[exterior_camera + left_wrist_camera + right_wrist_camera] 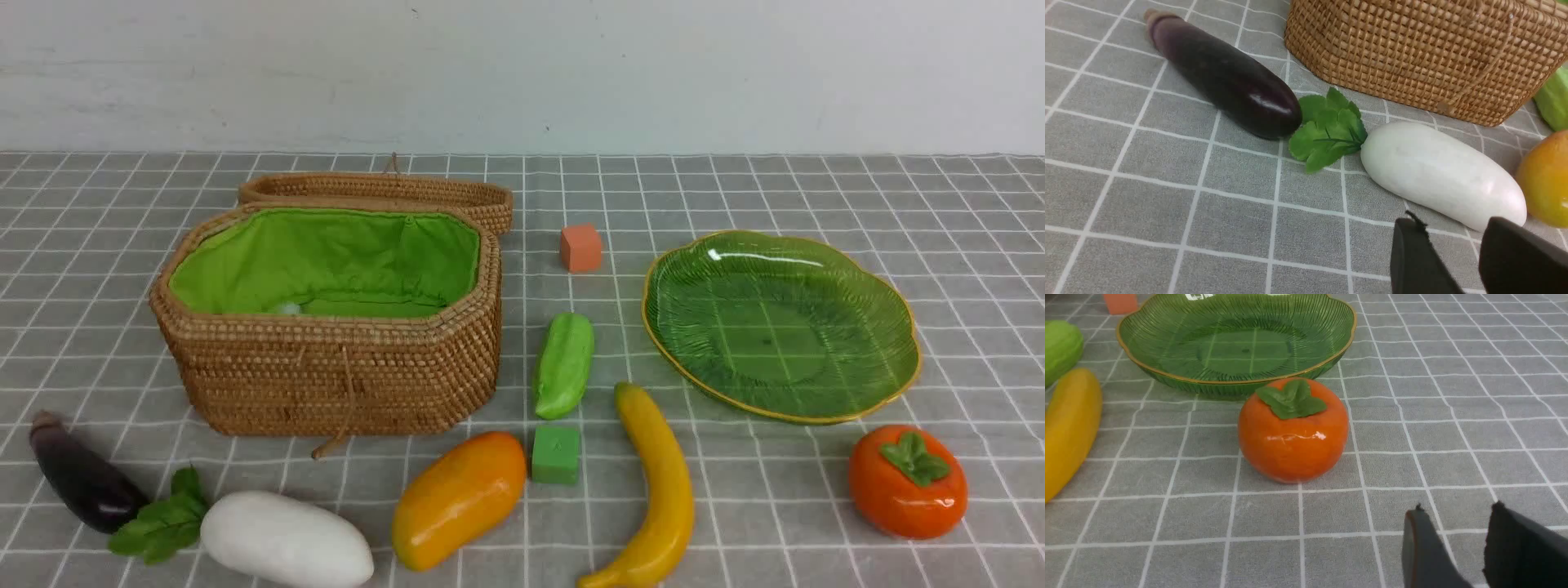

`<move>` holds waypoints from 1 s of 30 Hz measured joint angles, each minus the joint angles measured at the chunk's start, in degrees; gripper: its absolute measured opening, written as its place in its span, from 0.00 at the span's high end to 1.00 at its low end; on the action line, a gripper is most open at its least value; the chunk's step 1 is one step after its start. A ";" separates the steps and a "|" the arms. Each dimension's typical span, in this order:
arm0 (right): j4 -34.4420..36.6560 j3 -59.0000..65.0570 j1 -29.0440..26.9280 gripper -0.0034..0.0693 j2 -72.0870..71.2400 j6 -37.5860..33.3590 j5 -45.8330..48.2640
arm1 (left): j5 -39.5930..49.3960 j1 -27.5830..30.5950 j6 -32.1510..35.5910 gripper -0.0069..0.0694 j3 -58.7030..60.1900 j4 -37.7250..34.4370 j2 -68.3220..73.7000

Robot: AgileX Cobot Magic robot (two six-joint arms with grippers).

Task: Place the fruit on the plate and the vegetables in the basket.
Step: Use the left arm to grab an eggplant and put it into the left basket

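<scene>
The wicker basket [326,371] stands open at the left, green lining showing. The green plate [882,306] lies bare at the right. In front lie the eggplant [82,482], radish [286,539], mango [457,498], banana [665,490], persimmon [902,490] and, farther back, the cucumber [563,363]. Neither arm shows in the front view. My left gripper [1453,222] hovers open and holds nothing, just short of the radish [1441,175], with the eggplant [1224,77] beyond. Some way short of the persimmon [1292,435], my right gripper [1457,509] is also open over bare cloth.
A small orange cube [580,247] sits behind the cucumber and a small green cube [556,454] lies between mango and banana. The basket's lid [384,192] lies folded back behind it. A small pale thing [287,309] shows inside the basket. A grey checked cloth covers the table.
</scene>
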 joint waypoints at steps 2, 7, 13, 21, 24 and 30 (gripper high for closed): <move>0.00 0.00 0.00 0.62 0.00 0.00 0.00 | 0.00 0.00 0.00 0.60 0.00 0.00 0.00; 0.00 0.00 0.00 0.62 0.00 0.00 0.00 | 0.00 0.00 0.00 0.60 0.00 0.00 0.00; 0.00 0.00 0.00 0.62 0.00 0.00 0.00 | -0.26 0.00 0.00 0.60 0.00 0.07 0.00; 0.00 0.00 0.00 0.62 0.00 0.00 0.00 | -10.76 0.00 -10.02 0.60 0.00 -16.49 0.00; 0.00 0.00 0.16 0.62 0.00 0.00 0.00 | -13.31 0.00 -12.44 0.60 0.00 -22.26 0.00; -0.05 0.00 1.49 0.62 0.00 0.00 0.00 | -14.44 0.00 -11.90 0.67 -0.87 -25.11 0.00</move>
